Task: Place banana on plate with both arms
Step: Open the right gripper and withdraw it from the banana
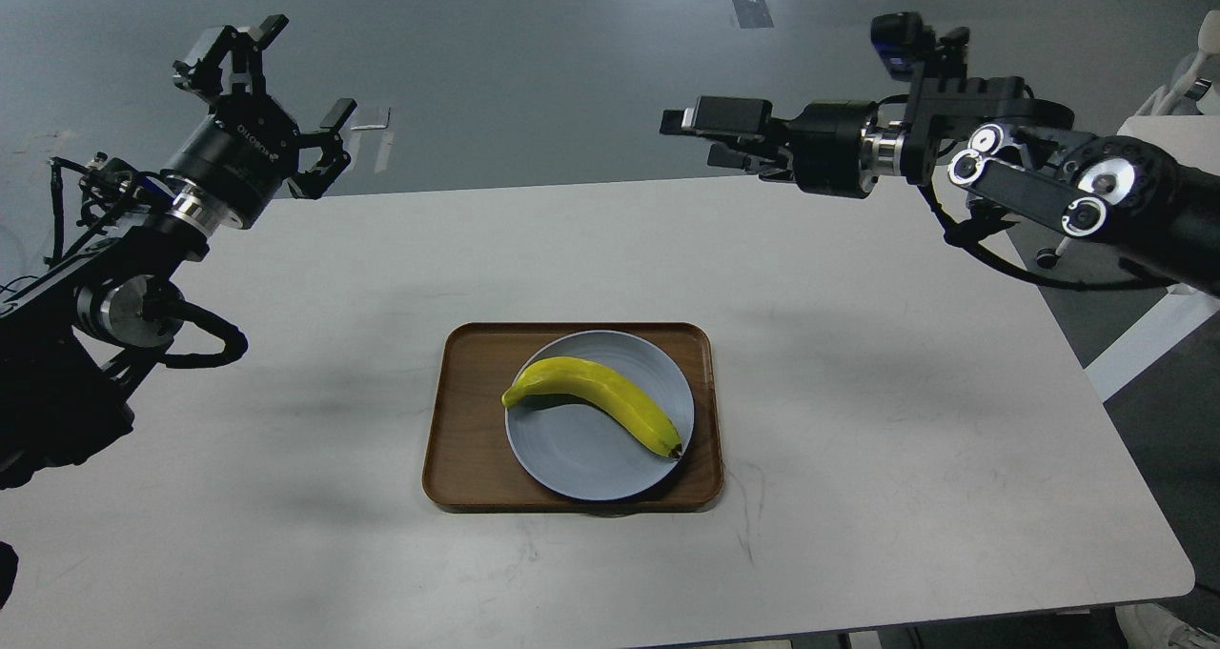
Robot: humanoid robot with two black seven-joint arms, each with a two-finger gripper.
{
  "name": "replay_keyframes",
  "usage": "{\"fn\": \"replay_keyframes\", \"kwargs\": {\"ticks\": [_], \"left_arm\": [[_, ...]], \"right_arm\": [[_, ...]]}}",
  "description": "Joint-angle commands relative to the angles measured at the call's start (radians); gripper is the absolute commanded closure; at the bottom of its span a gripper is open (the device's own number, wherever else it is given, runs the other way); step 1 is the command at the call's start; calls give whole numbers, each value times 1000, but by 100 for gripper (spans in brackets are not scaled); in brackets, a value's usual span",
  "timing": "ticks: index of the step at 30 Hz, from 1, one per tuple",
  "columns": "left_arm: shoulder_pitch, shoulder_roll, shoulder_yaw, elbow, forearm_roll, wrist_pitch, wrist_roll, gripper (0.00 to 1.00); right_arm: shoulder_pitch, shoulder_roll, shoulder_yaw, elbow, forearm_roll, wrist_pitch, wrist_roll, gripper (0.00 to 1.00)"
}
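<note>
The yellow banana (600, 401) lies on the pale blue-grey plate (572, 458), stem end to the left and dark tip at the plate's right rim. Nothing holds it. My right gripper (696, 139) is raised high above the table's far edge, well up and to the right of the plate, pointing left, open and empty. My left gripper (281, 77) is raised at the far left, beyond the table's back left corner, fingers spread open and empty.
The plate sits on the right part of a brown wooden tray (467, 420) at the middle of the white table (858, 458). A white table or chair (1168, 149) stands on the floor at the far right.
</note>
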Motion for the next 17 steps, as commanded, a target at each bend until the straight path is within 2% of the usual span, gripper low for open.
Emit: {"fn": "replay_keyframes", "kwargs": {"ticks": [1,7,11,17], "left_arm": [[2,-18,2,0,2,0,1,2],[17,-40,10,0,6,0,1,2],[45,-46,19,0,20,0,4,2],[78,-69,22,0,46,0,29,2]], "right_arm": [[-125,-28,173,1,217,-1,0,0],[-352,-14,444,1,303,-1,0,0],[-500,45,632,-44,305,-4,0,0],[-549,73,663,-58,305,-6,0,0]]}}
